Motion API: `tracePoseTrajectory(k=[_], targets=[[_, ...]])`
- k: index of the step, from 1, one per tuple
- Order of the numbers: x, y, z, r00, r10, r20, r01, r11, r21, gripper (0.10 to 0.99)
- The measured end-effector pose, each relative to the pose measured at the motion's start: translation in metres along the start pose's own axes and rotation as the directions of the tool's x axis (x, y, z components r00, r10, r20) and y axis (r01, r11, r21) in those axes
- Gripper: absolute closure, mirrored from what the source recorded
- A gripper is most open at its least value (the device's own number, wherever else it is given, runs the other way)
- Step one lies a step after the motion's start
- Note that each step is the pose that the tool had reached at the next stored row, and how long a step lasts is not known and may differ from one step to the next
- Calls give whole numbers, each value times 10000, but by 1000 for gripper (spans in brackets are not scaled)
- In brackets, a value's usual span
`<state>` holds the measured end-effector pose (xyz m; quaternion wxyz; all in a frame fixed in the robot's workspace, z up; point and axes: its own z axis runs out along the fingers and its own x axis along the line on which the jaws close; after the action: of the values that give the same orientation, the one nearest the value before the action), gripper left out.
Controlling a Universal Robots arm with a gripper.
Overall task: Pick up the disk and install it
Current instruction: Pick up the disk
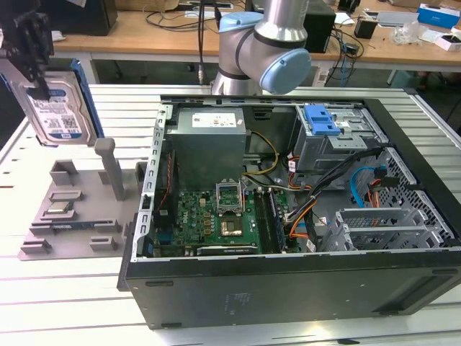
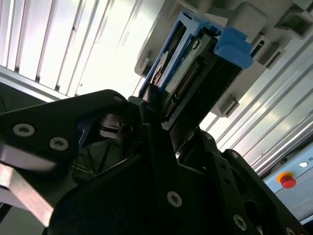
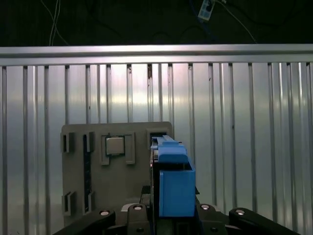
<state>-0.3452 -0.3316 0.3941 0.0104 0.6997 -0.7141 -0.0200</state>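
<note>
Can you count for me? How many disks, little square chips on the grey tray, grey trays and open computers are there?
disk: 1
chip on the grey tray: 1
grey tray: 1
open computer case: 1
Total: 4

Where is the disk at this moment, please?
The disk hangs at the exterior view's far left, held by the gripper, above the grey fixture plate and to the left of the open computer case.
</note>
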Motion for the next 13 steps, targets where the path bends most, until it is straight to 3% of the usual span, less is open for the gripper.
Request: tracePoseTrajectory(k=[1,9,13], targets=[[-4,2,-59,10000,-1,-2,1,10000,0,725],[-17,14,-301,10000,1,-3,-1,10000,-1,725],[-28,20,-460,10000,0,-4,0,10000,-1,725]])
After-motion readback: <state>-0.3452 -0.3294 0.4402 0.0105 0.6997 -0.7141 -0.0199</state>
